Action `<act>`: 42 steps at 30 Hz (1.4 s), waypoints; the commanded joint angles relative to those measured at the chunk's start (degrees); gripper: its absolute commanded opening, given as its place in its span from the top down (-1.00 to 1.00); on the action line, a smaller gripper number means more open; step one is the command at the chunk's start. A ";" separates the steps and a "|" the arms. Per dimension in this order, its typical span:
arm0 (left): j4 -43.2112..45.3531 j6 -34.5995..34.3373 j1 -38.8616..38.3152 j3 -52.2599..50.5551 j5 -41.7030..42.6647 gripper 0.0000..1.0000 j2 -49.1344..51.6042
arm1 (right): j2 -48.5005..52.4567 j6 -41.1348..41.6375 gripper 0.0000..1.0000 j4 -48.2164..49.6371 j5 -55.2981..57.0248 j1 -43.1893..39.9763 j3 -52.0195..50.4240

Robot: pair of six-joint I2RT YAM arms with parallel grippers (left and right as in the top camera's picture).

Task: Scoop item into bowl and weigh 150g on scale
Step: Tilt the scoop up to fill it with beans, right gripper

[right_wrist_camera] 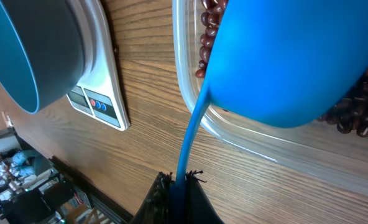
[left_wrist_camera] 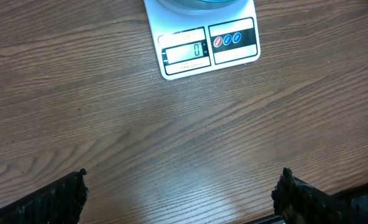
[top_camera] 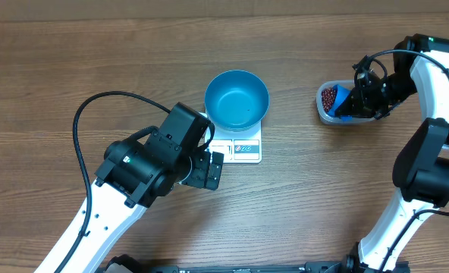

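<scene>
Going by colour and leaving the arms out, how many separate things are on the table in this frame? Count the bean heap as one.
Blue: 2 (bowl, scoop)
White: 1 (scale)
Clear: 1 (tub)
Dark red-brown: 1 (heap of beans)
Total: 5

The worktop (top_camera: 95, 68) was a mid-brown wood-grain surface, its grain running from side to side in the overhead view. Two things lay directly on it. The white scale (top_camera: 246, 149) sat near the middle, with its display and button edge turned toward the robot, and the display showed a single zero. The clear plastic tub (top_camera: 321, 110) stood well apart from it, out toward the right side. Bare wood lay between the two, and they did not touch.
</scene>
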 commanded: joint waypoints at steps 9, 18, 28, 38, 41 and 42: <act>0.04 -0.57 -0.22 0.02 0.07 -0.99 -0.33 | 0.46 -6.60 0.92 -1.73 -11.04 -4.57 -0.66; 0.04 -0.57 -0.22 0.02 0.04 -0.99 -0.33 | 0.46 -6.73 0.92 -1.68 -11.82 -6.60 -0.68; 0.04 -0.57 -0.22 0.02 0.07 -0.99 -0.33 | 0.46 -7.37 0.92 -1.46 -13.73 -9.77 -0.92; 0.04 -0.57 -0.22 0.02 0.07 -0.99 -0.33 | 0.48 -9.31 0.92 -0.13 -18.27 -12.26 -4.63; 0.04 -0.57 -0.22 0.02 0.07 -0.99 -0.33 | 0.48 -9.29 0.92 -0.22 -18.86 -13.99 -5.20; 0.04 -0.57 -0.22 0.02 0.07 -0.99 -0.33 | 0.48 -9.31 0.92 -0.20 -19.37 -14.49 -5.31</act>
